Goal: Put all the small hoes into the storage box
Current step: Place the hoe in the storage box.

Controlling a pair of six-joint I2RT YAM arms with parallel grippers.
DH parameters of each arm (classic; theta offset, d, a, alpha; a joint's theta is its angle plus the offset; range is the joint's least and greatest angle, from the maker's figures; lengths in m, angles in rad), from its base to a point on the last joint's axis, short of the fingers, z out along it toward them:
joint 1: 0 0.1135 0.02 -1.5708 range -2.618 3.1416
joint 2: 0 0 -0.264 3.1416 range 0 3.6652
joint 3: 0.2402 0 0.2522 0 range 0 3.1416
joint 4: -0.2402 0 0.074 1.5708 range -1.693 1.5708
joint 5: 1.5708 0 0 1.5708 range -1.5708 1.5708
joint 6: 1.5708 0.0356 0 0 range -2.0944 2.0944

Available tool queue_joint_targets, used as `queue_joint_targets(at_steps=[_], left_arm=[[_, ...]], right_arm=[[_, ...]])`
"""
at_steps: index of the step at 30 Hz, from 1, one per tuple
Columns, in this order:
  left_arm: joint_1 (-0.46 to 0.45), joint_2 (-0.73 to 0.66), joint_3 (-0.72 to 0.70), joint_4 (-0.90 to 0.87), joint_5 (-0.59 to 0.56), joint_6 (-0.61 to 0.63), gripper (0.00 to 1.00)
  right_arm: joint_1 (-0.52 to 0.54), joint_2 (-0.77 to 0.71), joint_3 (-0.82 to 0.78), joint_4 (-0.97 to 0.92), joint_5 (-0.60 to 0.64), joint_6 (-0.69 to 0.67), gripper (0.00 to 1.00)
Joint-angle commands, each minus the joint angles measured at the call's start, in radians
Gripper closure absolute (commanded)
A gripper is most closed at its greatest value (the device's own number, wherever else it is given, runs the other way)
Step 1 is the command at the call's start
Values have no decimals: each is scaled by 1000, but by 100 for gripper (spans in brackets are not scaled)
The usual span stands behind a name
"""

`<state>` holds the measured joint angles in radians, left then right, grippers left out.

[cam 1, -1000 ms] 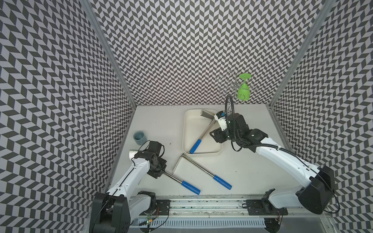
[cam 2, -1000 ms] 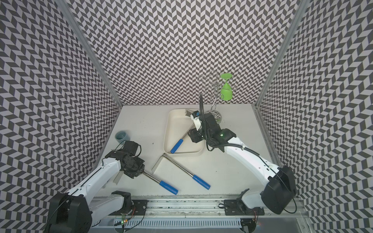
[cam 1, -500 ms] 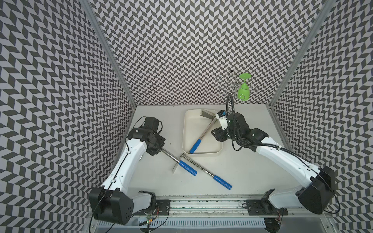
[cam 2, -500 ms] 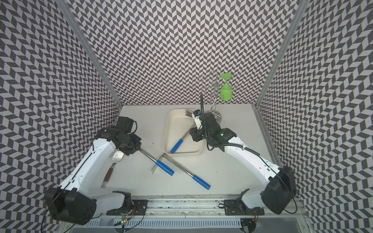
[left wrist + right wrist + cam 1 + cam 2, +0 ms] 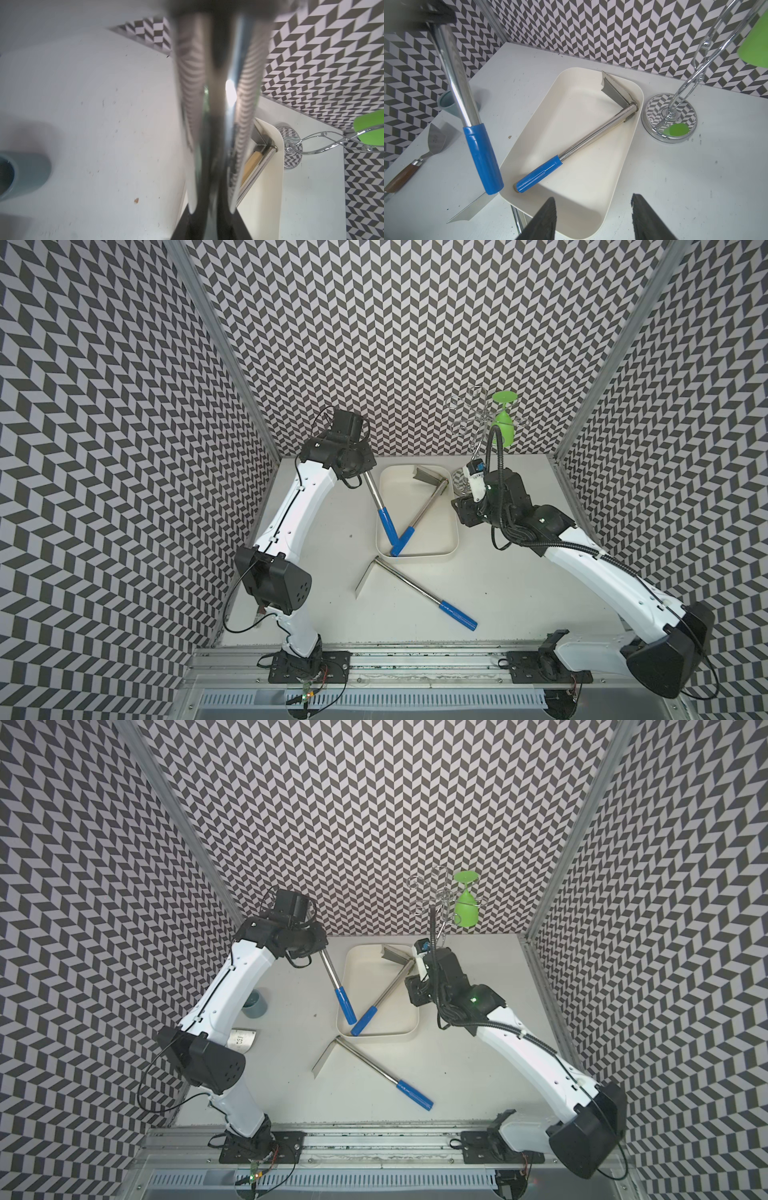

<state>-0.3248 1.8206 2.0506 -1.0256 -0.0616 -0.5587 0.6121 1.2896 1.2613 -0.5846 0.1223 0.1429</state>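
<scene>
Hoe [image 5: 386,524] tight in left tool [image 5: 360,469] — now aloft by storage box [image 5: 419,559]; right tool [image 5: 592,209] agape

The left arm extends far forward with its elbow raised and its wrist bent downward. The left gripper [image 5: 360,469] has its jaws closed on the metal shaft of a small hoe [image 5: 376,501], which slants down and away from the jaws. The right arm lies lower, stretched forward. The right gripper [image 5: 591,218] tilts downward, its jaws standing apart.
</scene>
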Motion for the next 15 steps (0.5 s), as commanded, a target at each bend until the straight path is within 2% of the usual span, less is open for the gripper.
queue_joint_targets(at_steps=[1, 5, 10, 15], left_arm=[[-20, 87, 131, 100, 27, 205, 100], [-75, 199, 236, 127, 67, 325, 100], [-150, 302, 277, 159, 96, 406, 100], [-223, 348, 282, 159, -7, 482, 100]], right_arm=[[-2, -33, 9, -6, 44, 5, 42], [-3, -38, -1, -11, 46, 4, 41], [-2, -30, -2, -9, 30, 9, 41], [-1, -22, -7, -12, 20, 12, 41]])
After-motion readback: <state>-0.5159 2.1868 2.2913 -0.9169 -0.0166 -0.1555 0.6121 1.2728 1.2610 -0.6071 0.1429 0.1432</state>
